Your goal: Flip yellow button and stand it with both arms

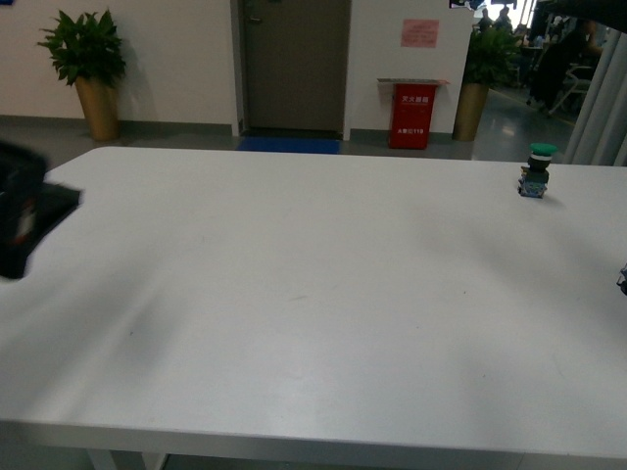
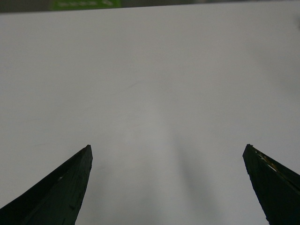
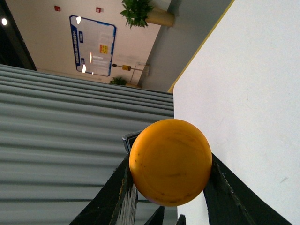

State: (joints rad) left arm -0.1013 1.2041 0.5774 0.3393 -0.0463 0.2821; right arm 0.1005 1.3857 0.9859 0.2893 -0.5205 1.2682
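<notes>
In the right wrist view my right gripper (image 3: 169, 180) is shut on the yellow button (image 3: 170, 161). Its round yellow-orange cap faces the camera and fills the gap between the two black fingers. A corner of its dark block shows behind the cap. It hangs beside the white table's edge (image 3: 243, 93). In the front view only a dark part of the right gripper (image 1: 622, 280) shows at the top right corner, and a bit of the yellow button's block shows at the top edge there. My left gripper (image 2: 168, 187) is open and empty, fingers wide apart over bare white table. The left arm (image 1: 24, 220) is a dark blur at the left edge.
A green-capped button (image 1: 535, 171) stands upright at the table's far right. The white table (image 1: 294, 294) spans the front view. Beyond it are a door, a red box (image 1: 413, 116) and two potted plants (image 1: 88, 69). A grey ribbed curtain (image 3: 70, 140) hangs beside the table.
</notes>
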